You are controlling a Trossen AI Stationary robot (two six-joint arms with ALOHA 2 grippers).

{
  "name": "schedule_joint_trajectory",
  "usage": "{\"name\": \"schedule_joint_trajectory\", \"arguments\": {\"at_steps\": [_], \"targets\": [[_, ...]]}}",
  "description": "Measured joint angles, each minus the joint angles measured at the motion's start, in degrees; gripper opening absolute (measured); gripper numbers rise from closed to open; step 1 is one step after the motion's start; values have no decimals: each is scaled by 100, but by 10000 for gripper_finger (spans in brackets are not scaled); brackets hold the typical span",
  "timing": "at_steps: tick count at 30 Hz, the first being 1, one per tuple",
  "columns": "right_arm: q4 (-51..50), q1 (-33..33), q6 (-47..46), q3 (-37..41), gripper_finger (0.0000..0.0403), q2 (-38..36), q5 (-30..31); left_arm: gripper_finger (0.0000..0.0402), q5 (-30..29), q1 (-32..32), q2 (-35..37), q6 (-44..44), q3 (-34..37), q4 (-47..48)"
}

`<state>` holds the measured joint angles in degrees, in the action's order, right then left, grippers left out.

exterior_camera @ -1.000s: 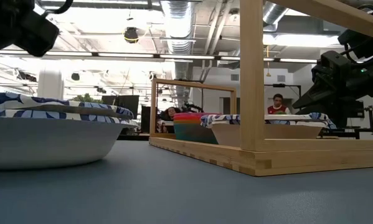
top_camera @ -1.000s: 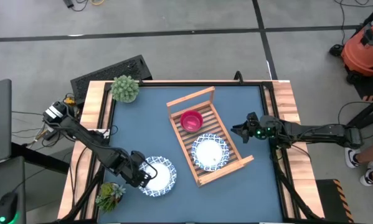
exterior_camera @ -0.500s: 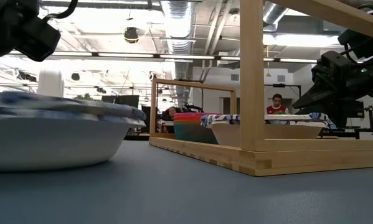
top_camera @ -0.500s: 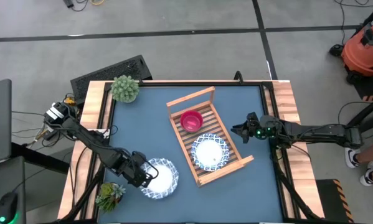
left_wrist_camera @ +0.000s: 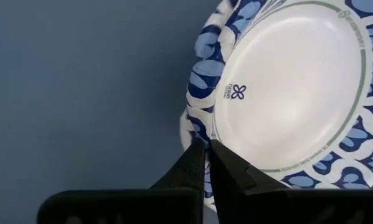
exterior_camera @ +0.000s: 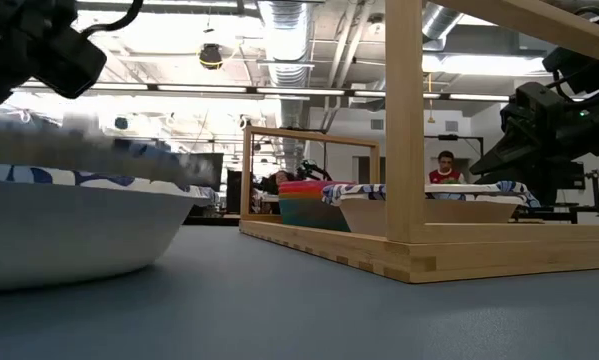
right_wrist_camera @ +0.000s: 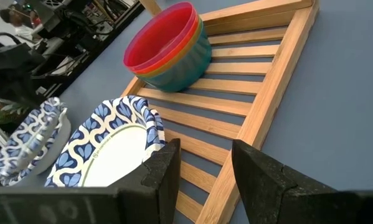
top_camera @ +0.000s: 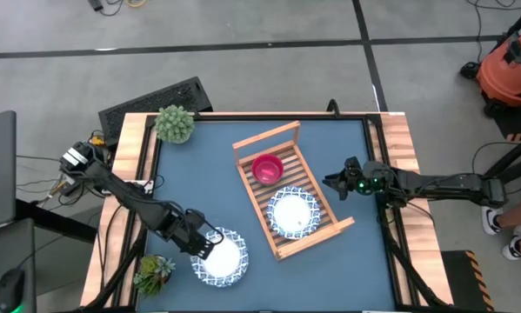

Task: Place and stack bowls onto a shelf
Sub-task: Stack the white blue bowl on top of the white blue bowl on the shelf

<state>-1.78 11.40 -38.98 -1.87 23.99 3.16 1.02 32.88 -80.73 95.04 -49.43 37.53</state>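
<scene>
A white dish with a blue-patterned rim (top_camera: 225, 261) (left_wrist_camera: 286, 93) sits near the table's near-left corner. My left gripper (top_camera: 203, 248) (left_wrist_camera: 205, 148) is shut on its rim. In the low view a blurred patterned rim (exterior_camera: 89, 160) tilts above a white dish wall (exterior_camera: 69, 230) that rests on the table; it looks like two nested dishes. The wooden shelf (top_camera: 269, 137) (right_wrist_camera: 261, 93) holds a stack of bowls with the red one on top (top_camera: 267, 167) (right_wrist_camera: 167, 46) and another patterned dish (top_camera: 292, 213) (right_wrist_camera: 105, 155). My right gripper (top_camera: 334, 185) (right_wrist_camera: 202, 168) waits open at the shelf's right side. My left gripper pinches the dish's patterned rim (left_wrist_camera: 197, 134) on its left side between its two fingers. The fingers come slanting down from the table's left. In the low view the rim stands tilted, higher toward the gripper, over a dish bottom that stays on the table.
A round green plant (top_camera: 174, 123) stands at the far-left corner, and a spiky plant (top_camera: 153, 272) stands close to my left gripper at the near-left corner. The table has a black frame around its blue top. A person (exterior_camera: 445, 168) sits far off in the room.
My left gripper has shut on the dish's rim. The dish has slid a little toward the table's near edge, and its rim has gone from level to tilted, showing blurred in the low view.
</scene>
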Motion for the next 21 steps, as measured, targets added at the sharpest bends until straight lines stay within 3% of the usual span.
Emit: {"name": "schedule_joint_trajectory", "arguments": {"at_steps": [11, 17, 21], "targets": [[1, 0, 0, 0, 171, 0, 2, 0, -248, -280, 914, 310, 2, 104], [2, 0, -2, 0, 171, -2, 2, 0, -627, -777, 1339, 394, 0, -156], [2, 0, -2, 0, 171, 0, 2, 0, -772, -1227, 1360, -42, -263, -185]]}}
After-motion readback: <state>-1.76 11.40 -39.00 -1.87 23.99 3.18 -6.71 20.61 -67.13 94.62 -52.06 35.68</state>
